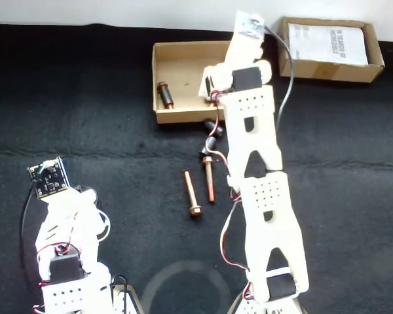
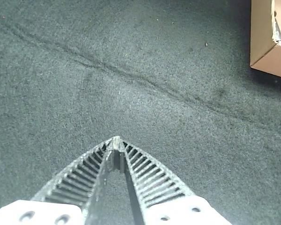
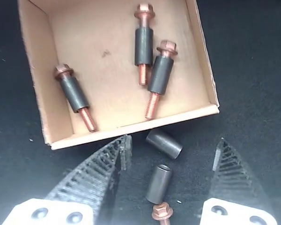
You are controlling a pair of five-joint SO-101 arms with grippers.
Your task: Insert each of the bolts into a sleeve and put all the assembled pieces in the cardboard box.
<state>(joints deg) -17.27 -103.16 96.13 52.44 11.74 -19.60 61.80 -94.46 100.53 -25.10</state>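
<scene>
Hovering my right gripper [image 3: 173,140], fingers wide, over two sleeves [image 3: 164,144] beside the cardboard box [image 3: 131,125]; left gripper [image 2: 116,139] closed above the mat [image 2: 131,70].

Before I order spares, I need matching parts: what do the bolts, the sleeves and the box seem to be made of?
Bolts: metal, likely copper-plated steel, judging by the shiny reddish-orange shanks and heads.
Sleeves: probably metal, dark grey with a dull satin sheen; hard plastic cannot be ruled out.
Cardboard box: plain brown cardboard, matte, with raw cut edges.
</scene>
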